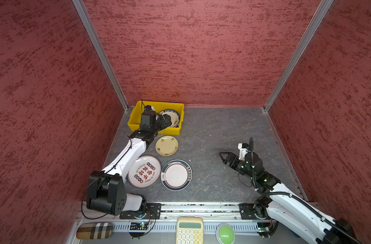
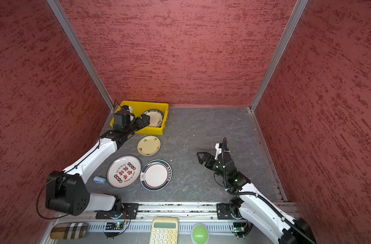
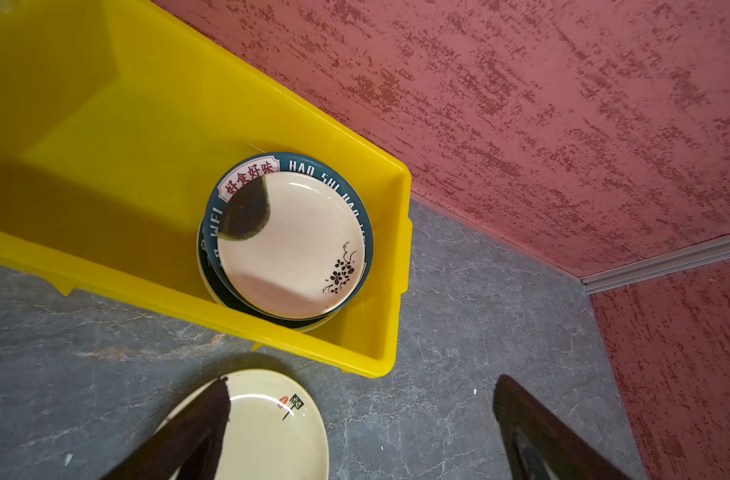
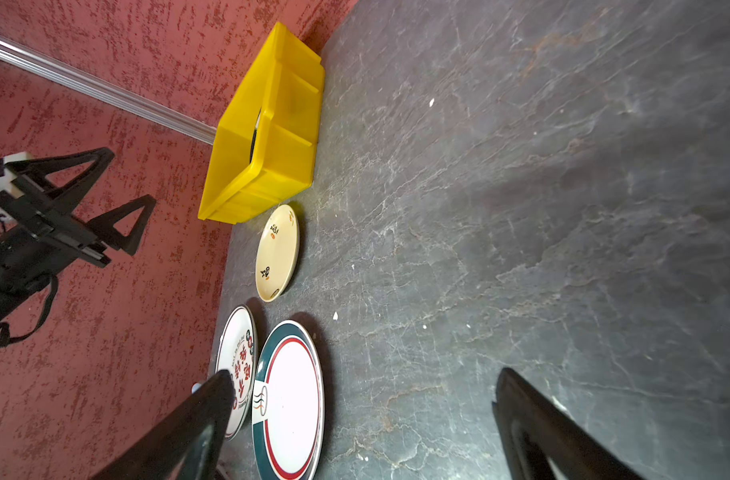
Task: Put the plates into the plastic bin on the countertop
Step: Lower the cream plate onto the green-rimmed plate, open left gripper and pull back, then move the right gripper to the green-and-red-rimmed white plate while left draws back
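Observation:
The yellow plastic bin (image 1: pixel 134 120) stands at the countertop's (image 1: pixel 222 131) back left corner. Inside it a cream floral plate (image 3: pixel 290 245) lies on a teal-rimmed one. Three plates lie on the countertop: a cream one (image 1: pixel 166 145) in front of the bin, a white red-lettered one (image 1: pixel 144 171), and a green-and-red-rimmed one (image 1: pixel 176 175). My left gripper (image 1: pixel 166 122) hangs open and empty over the bin's front wall; in its wrist view the fingertips (image 3: pixel 224 390) straddle the cream plate's edge (image 3: pixel 271 424) and bare stone. My right gripper (image 1: pixel 222 158) is open and empty at mid right, facing the plates (image 4: pixel 290 399).
Red textured walls with metal corner rails close in three sides. A metal rail runs along the front edge, and past it sit a yellow calculator (image 1: pixel 189 230), a green button (image 1: pixel 225 234) and a plaid pouch (image 1: pixel 94 230). A small blue object (image 2: pixel 100 180) lies by the left arm.

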Motion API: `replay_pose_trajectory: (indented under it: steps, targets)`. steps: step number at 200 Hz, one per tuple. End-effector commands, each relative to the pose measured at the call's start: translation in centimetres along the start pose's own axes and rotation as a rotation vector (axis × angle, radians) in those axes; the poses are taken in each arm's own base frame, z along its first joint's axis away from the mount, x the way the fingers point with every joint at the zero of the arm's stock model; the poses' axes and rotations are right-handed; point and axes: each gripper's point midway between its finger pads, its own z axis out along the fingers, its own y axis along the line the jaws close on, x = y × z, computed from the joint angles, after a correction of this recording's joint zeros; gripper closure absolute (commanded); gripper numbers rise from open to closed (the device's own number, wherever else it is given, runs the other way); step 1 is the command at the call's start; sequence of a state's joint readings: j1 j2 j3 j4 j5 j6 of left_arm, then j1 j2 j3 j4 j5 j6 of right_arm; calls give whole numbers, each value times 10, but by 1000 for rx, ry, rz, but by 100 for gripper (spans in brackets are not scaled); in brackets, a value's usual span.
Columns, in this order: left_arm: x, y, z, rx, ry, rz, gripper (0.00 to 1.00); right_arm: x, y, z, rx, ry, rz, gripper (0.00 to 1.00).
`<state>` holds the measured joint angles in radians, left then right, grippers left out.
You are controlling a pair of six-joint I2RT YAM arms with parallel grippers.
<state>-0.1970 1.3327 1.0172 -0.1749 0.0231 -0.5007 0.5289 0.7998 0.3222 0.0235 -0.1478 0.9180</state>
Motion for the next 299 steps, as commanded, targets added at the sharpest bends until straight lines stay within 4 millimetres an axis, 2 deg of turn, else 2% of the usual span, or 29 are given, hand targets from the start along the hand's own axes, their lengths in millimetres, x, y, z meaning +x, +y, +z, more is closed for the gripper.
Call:
replay_pose_trajectory:
  steps: [1,34,90,150,216,219,230,249,299]
  targets:
    - [-3,-6,-21,28,-51,7,1,-1,25,11,-93,25,16,1]
    - [12,-4,-44,45,-53,11,1,13,35,30,-106,94,-9,1]
    - [52,15,-60,39,6,-10,1,41,47,49,-116,184,-61,1]
    - [70,30,-82,16,21,-7,1,79,55,74,-123,302,-118,2]
    - [98,49,-104,-18,86,-31,1,110,61,90,-106,413,-185,12]
    - [99,49,-104,-17,87,-33,1,115,55,93,-88,428,-186,12]
    - [102,52,-106,-18,91,-43,1,120,54,96,-81,446,-190,14]
    - [104,54,-106,-15,81,-47,1,130,57,99,-87,484,-208,18]
    - [107,55,-106,8,82,-79,1,156,48,107,-53,566,-223,26]
